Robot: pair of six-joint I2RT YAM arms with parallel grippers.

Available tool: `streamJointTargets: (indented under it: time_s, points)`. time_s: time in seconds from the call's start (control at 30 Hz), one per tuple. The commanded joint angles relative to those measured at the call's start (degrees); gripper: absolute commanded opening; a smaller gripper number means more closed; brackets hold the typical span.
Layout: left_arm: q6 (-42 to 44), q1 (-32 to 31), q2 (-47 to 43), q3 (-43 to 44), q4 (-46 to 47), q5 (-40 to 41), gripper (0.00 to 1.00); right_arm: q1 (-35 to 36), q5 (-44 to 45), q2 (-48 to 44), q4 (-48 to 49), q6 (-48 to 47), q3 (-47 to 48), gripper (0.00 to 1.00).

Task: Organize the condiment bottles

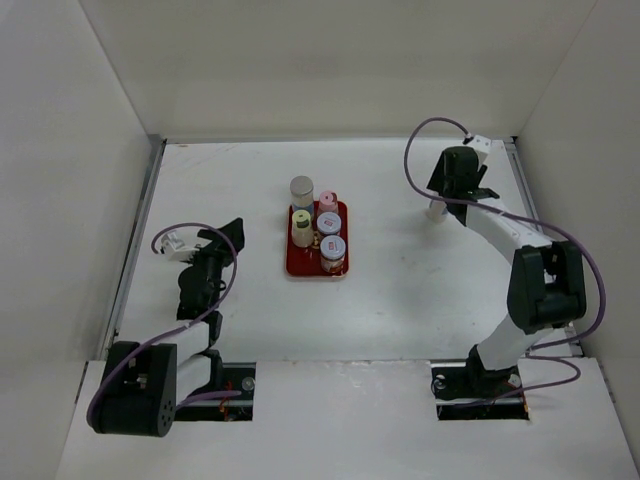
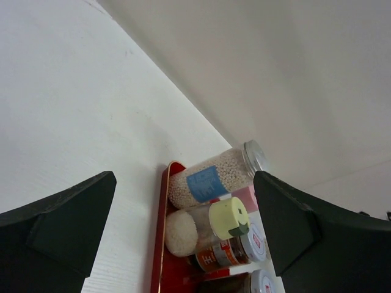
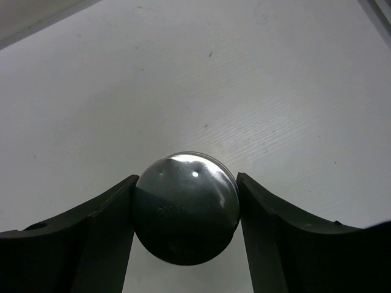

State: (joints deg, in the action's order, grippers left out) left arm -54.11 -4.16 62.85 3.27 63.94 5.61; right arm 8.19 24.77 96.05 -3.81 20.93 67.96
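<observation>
Two claws: right claw pinches the silver-lidded jar, left claw spread wide.

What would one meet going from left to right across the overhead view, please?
The left gripper, open → red tray of jars → right gripper, shut on a silver-lidded jar.

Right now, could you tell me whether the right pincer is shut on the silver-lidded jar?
Shut on it: in the wrist view the right pincer touches both sides of the silver-lidded jar.
</observation>
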Motion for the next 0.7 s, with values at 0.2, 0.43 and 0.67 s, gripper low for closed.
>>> streamJointTargets:
  time_s: [0.2,0.43,0.67]
  points:
    - [-1.4,-0.3,0.6,1.3,-2.3,1.7,1.0,19.2,0.5,-19.0,7.9,-3.3,1.0,0.5]
    - [-1.4,-0.2,0.7,1.4,-2.9,1.9,1.0,37.4,-0.5,-16.7,9.0,-7.5,6.1,0.51]
    - [-1.6,0.3,1.2,1.7,-4.0,1.8,1.0,47.1,-2.8,-10.1,10.5,-8.5,9.3,0.51]
